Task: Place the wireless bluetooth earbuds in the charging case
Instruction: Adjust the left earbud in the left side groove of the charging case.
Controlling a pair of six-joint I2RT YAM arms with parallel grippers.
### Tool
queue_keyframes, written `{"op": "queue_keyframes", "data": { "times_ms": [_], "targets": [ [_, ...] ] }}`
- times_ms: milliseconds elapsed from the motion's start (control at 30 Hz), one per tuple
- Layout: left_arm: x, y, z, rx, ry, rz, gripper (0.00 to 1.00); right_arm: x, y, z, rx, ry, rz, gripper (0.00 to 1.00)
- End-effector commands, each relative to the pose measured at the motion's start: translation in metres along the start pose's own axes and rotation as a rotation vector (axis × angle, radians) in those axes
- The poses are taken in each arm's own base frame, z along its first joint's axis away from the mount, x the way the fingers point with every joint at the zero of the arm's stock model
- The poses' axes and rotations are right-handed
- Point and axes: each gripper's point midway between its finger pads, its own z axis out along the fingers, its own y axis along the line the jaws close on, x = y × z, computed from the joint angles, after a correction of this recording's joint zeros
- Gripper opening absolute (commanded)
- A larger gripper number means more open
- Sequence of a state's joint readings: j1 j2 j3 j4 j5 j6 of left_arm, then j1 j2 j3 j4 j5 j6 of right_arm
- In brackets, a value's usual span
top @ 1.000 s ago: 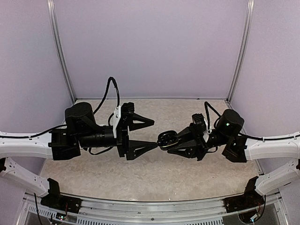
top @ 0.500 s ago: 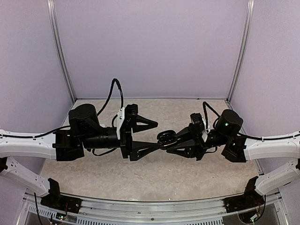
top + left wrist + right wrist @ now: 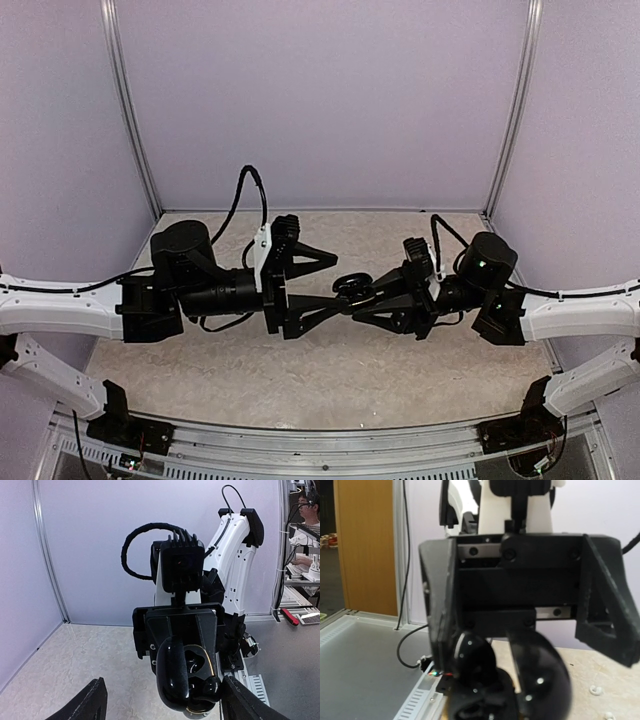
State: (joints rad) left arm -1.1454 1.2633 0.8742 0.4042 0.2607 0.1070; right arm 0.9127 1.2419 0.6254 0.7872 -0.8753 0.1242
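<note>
Charging case [image 3: 351, 288] — black, lid open, held mid-air between the arms, clenched in right gripper [image 3: 360, 297]. Left gripper [image 3: 341, 281] spread wide, flanking it — white earbuds [image 3: 593, 689] on table [image 3: 300, 380].

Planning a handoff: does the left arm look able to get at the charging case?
Likely yes: the left gripper is open and right beside the charging case, which the right gripper holds aloft, nothing between.

pale marbled table [image 3: 330, 370], two tiny white earbuds [image 3: 593, 689] on it
</note>
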Motion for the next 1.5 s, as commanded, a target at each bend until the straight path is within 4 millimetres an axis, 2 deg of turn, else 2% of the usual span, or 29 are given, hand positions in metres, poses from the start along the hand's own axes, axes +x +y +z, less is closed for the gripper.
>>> {"op": "queue_keyframes", "data": {
  "times_ms": [0, 233, 500, 667, 867, 933, 1000, 1100, 1233, 1267, 1367, 1400, 1467],
  "targets": [
    [-0.005, 0.026, 0.003, -0.117, -0.001, -0.035, 0.79, -0.014, 0.004, 0.004, -0.014, -0.028, -0.046, 0.0],
    [0.004, 0.032, 0.004, -0.148, 0.03, -0.066, 0.83, -0.02, -0.003, 0.0, 0.051, -0.05, -0.074, 0.0],
    [0.002, 0.015, -0.003, -0.08, -0.002, -0.046, 0.99, -0.026, -0.017, -0.004, 0.151, -0.071, -0.081, 0.0],
    [0.0, 0.014, -0.014, -0.099, -0.035, -0.043, 0.99, -0.026, -0.018, -0.006, 0.162, -0.075, -0.085, 0.0],
    [-0.018, 0.032, -0.039, -0.225, -0.133, -0.109, 0.99, -0.023, -0.019, -0.007, 0.169, -0.063, -0.092, 0.0],
    [-0.02, 0.042, -0.041, -0.271, -0.133, -0.143, 0.99, -0.022, -0.02, -0.008, 0.174, -0.058, -0.09, 0.0],
    [-0.017, 0.066, -0.045, -0.371, -0.1, -0.202, 0.99, -0.019, -0.021, -0.008, 0.185, -0.052, -0.085, 0.0],
    [-0.003, 0.1, -0.048, -0.452, -0.04, -0.298, 0.99, -0.017, -0.022, -0.012, 0.207, -0.052, -0.074, 0.0],
    [0.021, 0.138, -0.057, -0.576, 0.052, -0.32, 0.99, -0.011, -0.027, -0.021, 0.254, -0.049, -0.043, 0.0],
    [0.035, 0.148, -0.057, -0.603, 0.106, -0.333, 0.99, -0.01, -0.028, -0.023, 0.267, -0.051, -0.035, 0.0],
    [0.057, 0.178, -0.06, -0.66, 0.217, -0.375, 0.99, -0.007, -0.036, -0.033, 0.305, -0.046, -0.008, 0.0],
    [0.076, 0.19, -0.06, -0.683, 0.278, -0.4, 0.99, -0.006, -0.039, -0.036, 0.318, -0.045, -0.001, 0.0],
    [0.099, 0.21, -0.065, -0.73, 0.372, -0.439, 0.96, -0.004, -0.043, -0.041, 0.343, -0.037, 0.013, 0.0]
  ]
}}
